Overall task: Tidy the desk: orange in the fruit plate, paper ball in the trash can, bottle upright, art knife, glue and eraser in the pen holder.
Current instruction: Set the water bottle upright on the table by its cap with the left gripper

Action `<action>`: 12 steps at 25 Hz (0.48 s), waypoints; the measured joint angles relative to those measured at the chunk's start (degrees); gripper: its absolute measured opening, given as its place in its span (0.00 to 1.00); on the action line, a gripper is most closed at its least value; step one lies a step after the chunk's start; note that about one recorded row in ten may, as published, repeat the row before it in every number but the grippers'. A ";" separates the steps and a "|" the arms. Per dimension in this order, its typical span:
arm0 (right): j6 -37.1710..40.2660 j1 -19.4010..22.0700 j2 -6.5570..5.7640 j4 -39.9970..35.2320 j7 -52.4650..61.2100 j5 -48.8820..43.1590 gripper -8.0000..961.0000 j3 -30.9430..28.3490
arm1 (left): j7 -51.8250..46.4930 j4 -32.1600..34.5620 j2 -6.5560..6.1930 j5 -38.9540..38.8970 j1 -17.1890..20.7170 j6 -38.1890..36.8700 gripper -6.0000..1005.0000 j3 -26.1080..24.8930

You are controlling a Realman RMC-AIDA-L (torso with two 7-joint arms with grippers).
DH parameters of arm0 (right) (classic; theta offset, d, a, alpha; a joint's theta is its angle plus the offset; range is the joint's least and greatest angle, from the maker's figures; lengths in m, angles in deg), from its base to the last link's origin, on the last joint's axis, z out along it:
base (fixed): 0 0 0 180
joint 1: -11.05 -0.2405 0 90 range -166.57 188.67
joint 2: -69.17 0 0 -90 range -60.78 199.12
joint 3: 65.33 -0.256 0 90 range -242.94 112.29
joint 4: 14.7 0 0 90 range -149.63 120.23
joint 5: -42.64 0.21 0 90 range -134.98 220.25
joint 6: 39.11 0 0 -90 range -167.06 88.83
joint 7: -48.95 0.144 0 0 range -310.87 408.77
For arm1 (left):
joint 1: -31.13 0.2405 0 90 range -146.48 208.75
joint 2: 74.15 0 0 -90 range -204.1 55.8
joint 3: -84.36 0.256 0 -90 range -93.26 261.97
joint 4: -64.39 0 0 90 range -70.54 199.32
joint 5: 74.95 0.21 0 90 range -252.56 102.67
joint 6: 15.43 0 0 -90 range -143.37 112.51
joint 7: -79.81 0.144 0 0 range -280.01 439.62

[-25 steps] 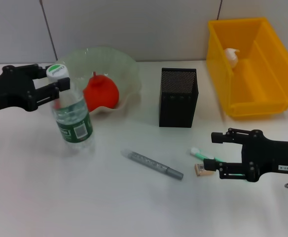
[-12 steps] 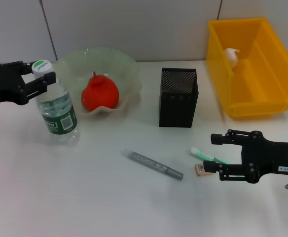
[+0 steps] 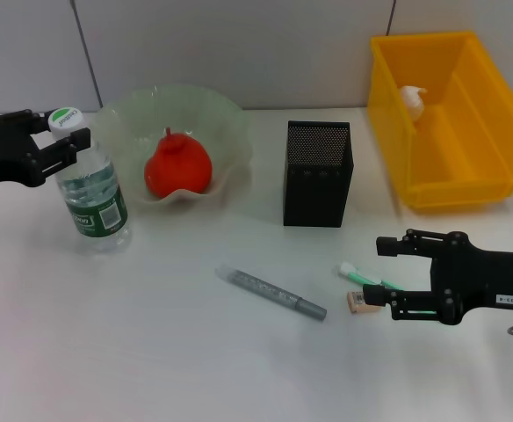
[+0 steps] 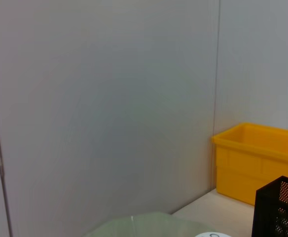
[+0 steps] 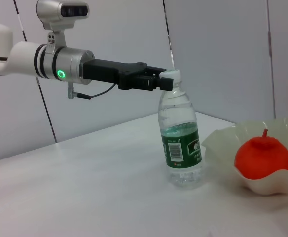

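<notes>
Standing upright on the table (image 3: 186, 360), left of the fruit plate (image 3: 226, 132), near it but apart: bottle (image 3: 90, 198), green label facing forward. Pinched at the cap by the left gripper (image 3: 63, 141), fingers closed on either side of the bottle neck; seen likewise from the right wrist view, gripper (image 5: 161, 83) clamped just under the cap, bottle (image 5: 181, 148) resting base-down on the table. Lying in the plate: orange (image 3: 177, 165), stem end up. Resting inside the trash can (image 3: 480, 167), toward its left wall: paper ball (image 3: 412, 98). Placed between plate and trash can, upright, mid-table: pen holder (image 3: 318, 176); contents not visible. Lying loose on the table in front of the holder: a grey glue stick (image 3: 271, 293), slanted. Farther right, a green-and-white knife (image 3: 362, 277), its far end hidden behind the right gripper (image 3: 384, 274). Touching or just beside the knife: eraser (image 3: 359, 302). Hovering low at these two items, right gripper fingers spread apart, one above the knife tip and one over the eraser's right edge, gripping nothing. Unclear whether the lower finger touches the eraser. Showing in the left wrist view: mostly wall, plus corners of the trash can (image 4: 257, 158) and holder (image 4: 282, 207), and a sliver of plate rim (image 4: 149, 224).
</notes>
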 joint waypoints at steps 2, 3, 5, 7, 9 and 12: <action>0.04 -0.05 -0.03 0.04 0.15 0.00 0.79 0.00 | 0.00 0.00 0.00 0.00 0.07 0.11 0.45 0.06; 0.06 -0.10 -0.04 0.07 0.26 0.00 0.79 0.00 | 0.01 0.01 0.01 0.00 0.13 0.20 0.45 0.25; 0.06 -0.12 -0.05 0.07 0.29 0.00 0.79 0.00 | 0.01 0.01 0.00 0.01 0.15 0.21 0.45 0.29; 0.06 -0.16 -0.05 0.07 0.31 0.00 0.79 0.00 | 0.01 0.01 0.02 0.02 0.23 0.23 0.45 0.33; 0.21 -0.18 -0.05 0.07 0.32 0.00 0.79 0.00 | 0.01 0.01 0.04 0.05 0.26 0.24 0.45 0.31; 0.30 -0.19 -0.05 -0.04 0.23 0.05 0.79 0.00 | 0.01 0.01 0.08 0.10 0.50 0.32 0.45 0.15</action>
